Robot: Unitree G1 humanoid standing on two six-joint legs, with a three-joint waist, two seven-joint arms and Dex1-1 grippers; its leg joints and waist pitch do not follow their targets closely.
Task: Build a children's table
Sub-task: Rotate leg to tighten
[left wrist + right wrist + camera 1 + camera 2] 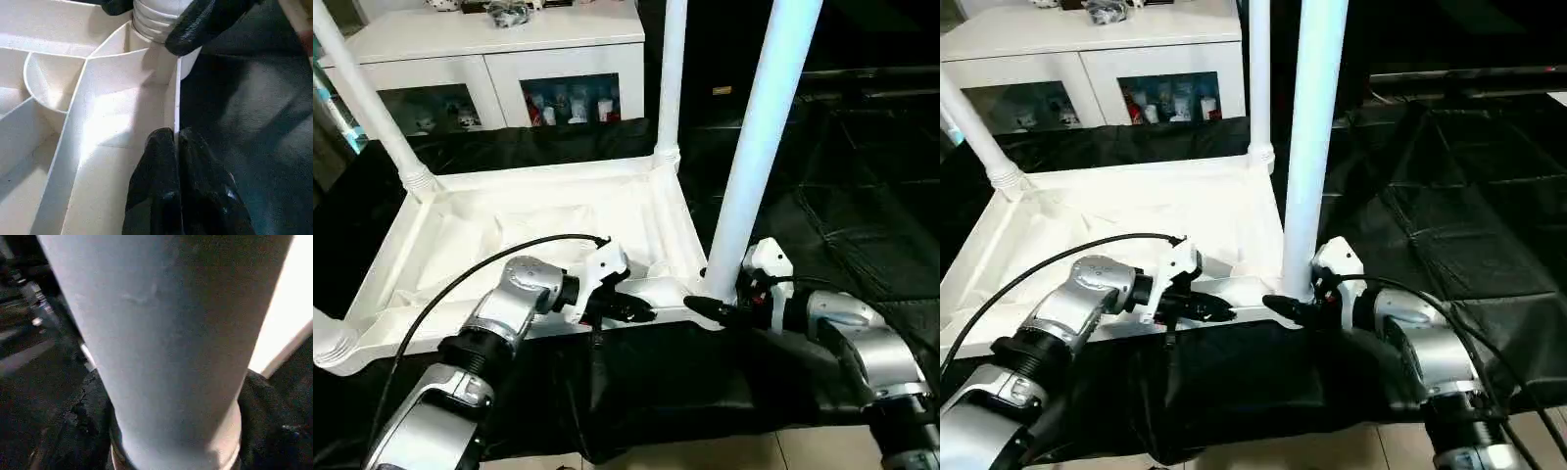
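Children's table (509, 230) lies upside down, white legs (764, 137) standing upward.

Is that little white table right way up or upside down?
Upside down. The table shows its ribbed underside, and its legs point upward from the corner sockets.

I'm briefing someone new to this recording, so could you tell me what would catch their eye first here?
The white table lies upside down on black cloth, ribbed underside up, its legs rising from the corner sockets. Nearest, the right gripper has its black fingers around the base of the near-right leg, while the left gripper pinches the table's near rim beside it. Behind stands a white cabinet.
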